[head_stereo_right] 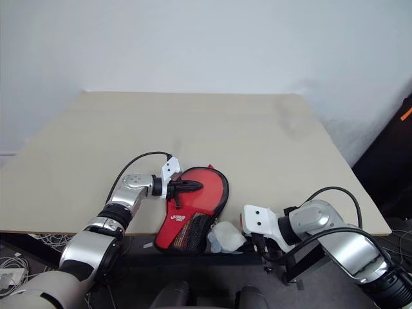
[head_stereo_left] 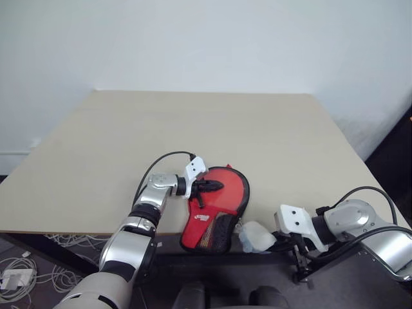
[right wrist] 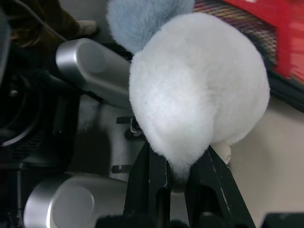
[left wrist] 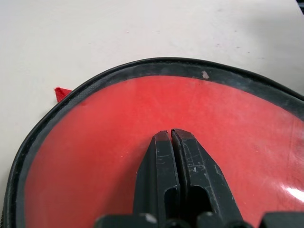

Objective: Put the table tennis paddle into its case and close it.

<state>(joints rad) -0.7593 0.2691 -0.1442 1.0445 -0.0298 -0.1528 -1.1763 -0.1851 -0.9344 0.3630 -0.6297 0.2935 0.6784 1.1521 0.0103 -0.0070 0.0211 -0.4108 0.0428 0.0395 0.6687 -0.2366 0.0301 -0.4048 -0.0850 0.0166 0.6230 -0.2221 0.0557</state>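
Left eye view: red case at lower centre, on the table's near edge, looking soft, light, best pinched at the black edging. Left gripper pressed together on its face.

Right wrist view: right gripper clamped on a fluffy white pom-pom, probably the zip pull.

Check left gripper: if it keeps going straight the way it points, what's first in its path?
Probably the red paddle-shaped soft case itself. The left gripper, shut, lies low over the case's red face, pointing across it toward the black edging. Whether it already touches the fabric is unclear; past the edging is bare beige table.
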